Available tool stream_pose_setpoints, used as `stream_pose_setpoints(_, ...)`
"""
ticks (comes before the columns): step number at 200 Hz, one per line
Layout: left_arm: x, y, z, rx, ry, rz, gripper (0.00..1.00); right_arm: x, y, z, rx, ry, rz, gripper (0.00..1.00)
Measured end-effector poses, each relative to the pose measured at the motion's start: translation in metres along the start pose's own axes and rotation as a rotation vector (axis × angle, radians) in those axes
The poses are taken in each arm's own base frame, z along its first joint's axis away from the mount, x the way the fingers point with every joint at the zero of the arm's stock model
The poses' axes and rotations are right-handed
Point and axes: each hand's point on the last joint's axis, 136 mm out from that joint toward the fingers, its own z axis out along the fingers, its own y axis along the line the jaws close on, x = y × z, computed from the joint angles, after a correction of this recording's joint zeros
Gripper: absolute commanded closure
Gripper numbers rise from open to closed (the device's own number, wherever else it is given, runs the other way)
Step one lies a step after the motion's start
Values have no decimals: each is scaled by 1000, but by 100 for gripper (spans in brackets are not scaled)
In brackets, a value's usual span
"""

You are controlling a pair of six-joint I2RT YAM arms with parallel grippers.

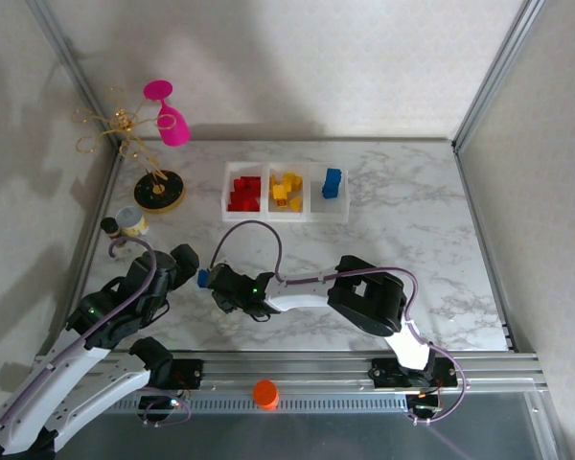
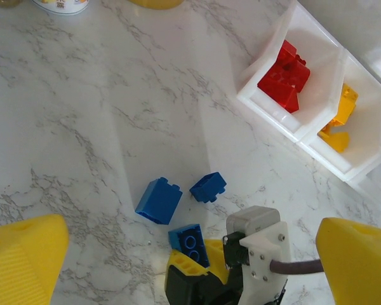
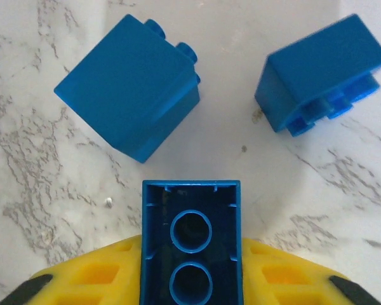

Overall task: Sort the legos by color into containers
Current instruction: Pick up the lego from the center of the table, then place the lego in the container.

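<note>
My right gripper [image 3: 190,283] is shut on a blue lego [image 3: 190,241], hollow underside up, pinched between its yellow fingers [image 3: 95,276] just above the marble. Two more blue legos lie loose just beyond it, a tall one [image 3: 130,86] and a smaller one [image 3: 324,73]. In the left wrist view the same right gripper [image 2: 200,257] holds that brick [image 2: 192,243] beside the loose pair [image 2: 159,200] [image 2: 208,187]. My left gripper [image 2: 190,254] hangs open, wide above them. The containers [image 1: 268,213] stand at the back, with red legos [image 1: 242,193], yellow legos [image 1: 286,191] and blue legos [image 1: 332,182] in separate bins.
A round black-and-gold stand base [image 1: 159,190] with wire branches and pink pieces stands at the back left. Small jars [image 1: 129,222] sit near the left wall. An orange cap [image 1: 265,393] lies on the front rail. Bare marble stretches right of the containers.
</note>
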Motion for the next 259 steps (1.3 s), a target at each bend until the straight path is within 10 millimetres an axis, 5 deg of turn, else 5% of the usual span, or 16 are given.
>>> stream_pose_setpoints(34, -2, -11, -1, 32, 13, 1, 0, -7, -8, -25, -8, -24, 34, 74)
stream_pose_setpoints(61, -4, -27, 1, 72, 22, 11, 0, -29, -37, -57, 2, -83, 121, 74)
stream_pose_setpoints(105, 8, -59, 19, 132, 87, 67, 0, -58, -137, -100, 159, -167, 297, 74)
stream_pose_setpoints(159, 24, -97, 49, 205, 142, 135, 0, -59, -268, -124, 394, -192, 484, 75)
stream_pose_setpoints(199, 32, -116, 67, 237, 156, 154, 0, -53, -329, -113, 494, -168, 546, 75)
stream_pose_setpoints(259, 45, -117, 91, 197, 184, 205, 0, -77, -376, -71, 540, -157, 558, 72)
